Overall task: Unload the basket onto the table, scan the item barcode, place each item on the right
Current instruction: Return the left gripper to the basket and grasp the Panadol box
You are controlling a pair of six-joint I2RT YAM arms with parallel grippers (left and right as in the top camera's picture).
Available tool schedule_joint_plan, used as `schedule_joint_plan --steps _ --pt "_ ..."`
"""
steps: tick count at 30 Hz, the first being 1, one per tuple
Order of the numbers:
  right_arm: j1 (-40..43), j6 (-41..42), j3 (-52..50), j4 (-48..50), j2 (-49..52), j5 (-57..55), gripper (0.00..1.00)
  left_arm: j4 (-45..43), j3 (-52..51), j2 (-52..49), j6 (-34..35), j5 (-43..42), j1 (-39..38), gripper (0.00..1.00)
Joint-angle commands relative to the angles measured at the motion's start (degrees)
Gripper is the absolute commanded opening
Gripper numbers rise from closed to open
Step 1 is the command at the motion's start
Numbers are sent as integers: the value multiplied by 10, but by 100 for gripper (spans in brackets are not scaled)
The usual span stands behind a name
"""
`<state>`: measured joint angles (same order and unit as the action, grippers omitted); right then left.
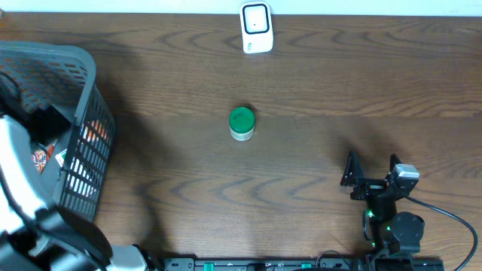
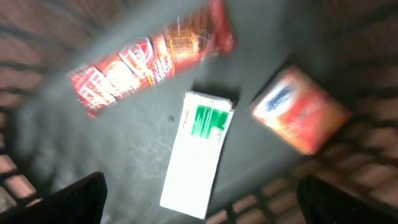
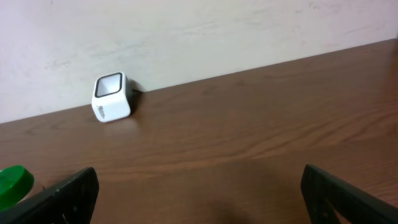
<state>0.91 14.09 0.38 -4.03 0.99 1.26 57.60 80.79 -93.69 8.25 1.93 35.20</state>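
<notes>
In the left wrist view my left gripper (image 2: 202, 200) is open above the floor of the grey basket (image 1: 84, 69). Below it lie a white box with green print (image 2: 200, 155), a red snack wrapper (image 2: 149, 56) and an orange-red box (image 2: 300, 110); nothing is between the fingers. This view is blurred. The white barcode scanner (image 1: 256, 28) stands at the table's far edge, and the right wrist view has the scanner (image 3: 112, 98) against the wall. My right gripper (image 1: 372, 169) rests open at the near right, its jaws wide over bare wood (image 3: 199, 193).
A jar with a green lid (image 1: 242, 123) stands upright mid-table, and its lid (image 3: 13, 183) shows at the left edge of the right wrist view. The basket fills the left side, with my left arm (image 1: 22, 181) reaching into it. A black cable (image 1: 452, 218) trails from the right arm.
</notes>
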Motion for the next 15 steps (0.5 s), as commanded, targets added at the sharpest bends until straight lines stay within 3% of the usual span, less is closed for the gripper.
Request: schedule_joint_plan --steps 1,15 --pt "5 5 -1 -2 -2 -3 99 -20 -45 -18 -11 2 2 98" --pt "5 5 -1 -2 -2 -3 99 -110 -127 -104 0 -4 3 98"
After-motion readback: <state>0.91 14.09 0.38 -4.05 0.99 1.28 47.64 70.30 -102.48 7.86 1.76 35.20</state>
